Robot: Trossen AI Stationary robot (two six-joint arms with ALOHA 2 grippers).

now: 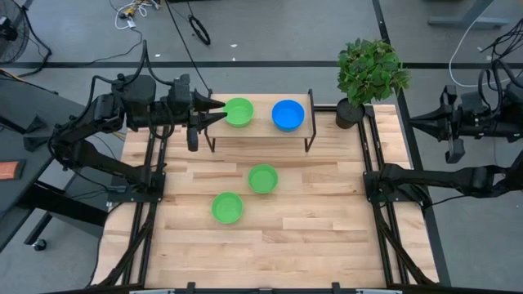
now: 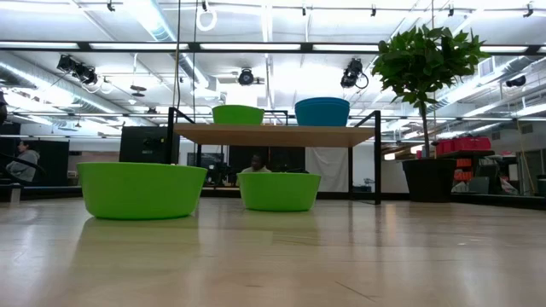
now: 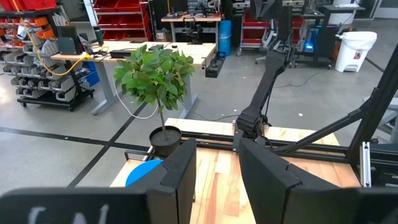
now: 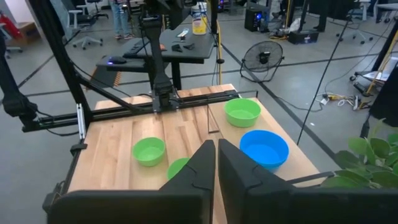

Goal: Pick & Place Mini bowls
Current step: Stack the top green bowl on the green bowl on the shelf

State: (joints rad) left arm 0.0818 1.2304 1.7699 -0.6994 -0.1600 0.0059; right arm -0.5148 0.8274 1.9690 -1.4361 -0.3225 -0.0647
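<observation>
Two shelf bowls look light, stiff, probably slick: we'd pinch the green bowl (image 1: 239, 112) rim well below the left gripper's (image 1: 219, 107) spread fingers.

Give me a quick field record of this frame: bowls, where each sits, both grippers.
bowls in view: four, three green and one blue
shelf: green bowl on its left part, blue bowl on its right part
table: two green bowls, one nearer the shelf, one nearer the front edge, apart from each other
left gripper: fingers open, well above the shelf's green bowl
right gripper: parked off the table's right side, holding nothing
plant: potted, at the table's back right corner
</observation>
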